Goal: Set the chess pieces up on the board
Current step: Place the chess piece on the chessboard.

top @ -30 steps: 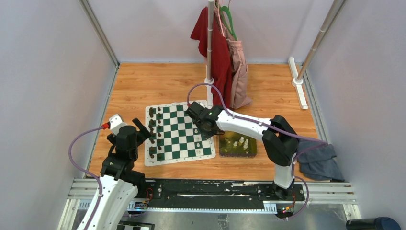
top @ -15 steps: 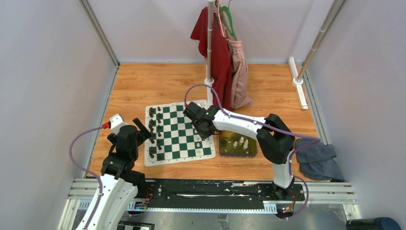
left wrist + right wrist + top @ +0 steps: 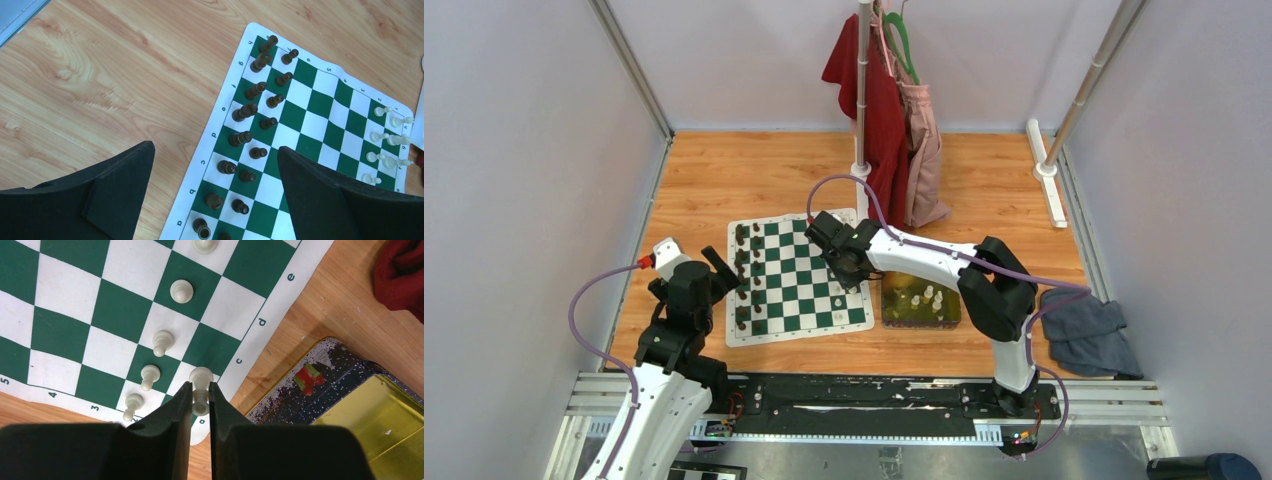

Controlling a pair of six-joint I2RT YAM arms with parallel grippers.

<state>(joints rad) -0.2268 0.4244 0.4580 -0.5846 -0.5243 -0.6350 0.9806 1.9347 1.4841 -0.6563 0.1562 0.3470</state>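
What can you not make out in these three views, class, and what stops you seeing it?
- Right wrist: the gripped sides of the held chess piece, hidden inside the right gripper.
- Left wrist: the lowest squares of the board, cut off by the picture's bottom edge.
- Top external: the white pieces in the tray, too small to tell their kinds.

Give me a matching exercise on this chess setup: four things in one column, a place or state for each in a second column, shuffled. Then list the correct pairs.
Column one
1. right gripper
2. left gripper
3. dark brown chessmen
4. yellow-green tray

Column two
A. standing in two rows along one edge of the board
B. open, holding nothing
C. lying beside the board, off it
D. shut on a cream-white chess piece

Pairs: 1-D, 2-B, 3-A, 4-C
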